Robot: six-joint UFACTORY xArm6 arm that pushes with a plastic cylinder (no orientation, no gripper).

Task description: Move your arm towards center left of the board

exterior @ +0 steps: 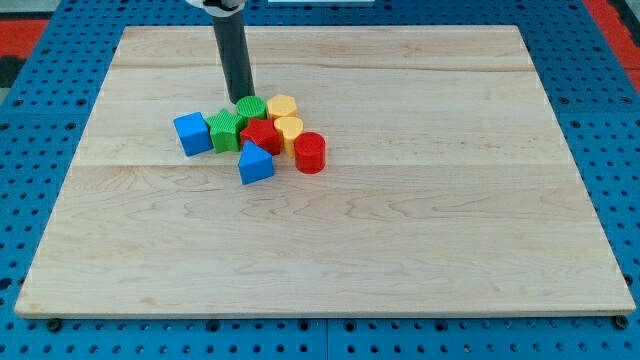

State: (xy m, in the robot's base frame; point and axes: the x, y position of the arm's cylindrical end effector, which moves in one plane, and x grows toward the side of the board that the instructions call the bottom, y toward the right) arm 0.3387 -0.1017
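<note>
Rod [234, 50] stands near upright, long axis running top to bottom of the view, leaning only slightly; its upper end leaves the frame at the top edge. My tip [242, 100] sits on the counter [420, 230], in the upper left-centre part of the board. No jaws on this arm, only the plain dark rod, so there is nothing to be apart or together.

Tip is at the top edge of a tight cluster of blocks. It touches or all but touches the green cylinder [251, 109], which lies just below and right of it; I cannot tell if there is contact.

Cluster, read from the view's left:
- blue cube [192, 133], leftmost, touching the green star [226, 130].
- green star sits just below-left of the tip, beside the green cylinder.
- red block [263, 134] in the middle, shape irregular, not clearly made out.
- two yellow blocks at the right of the tip: upper yellow block [282, 105] and lower yellow block [289, 128], the upper a hexagon, the lower a heart, stacked one below the other in the view, touching.
- red cylinder [310, 152] at the far right, upright.
- blue wedge [255, 163] at the bottom, its peak towards the red block.

Blue pegboard [40, 120] surrounds the wooden board on all sides.
</note>
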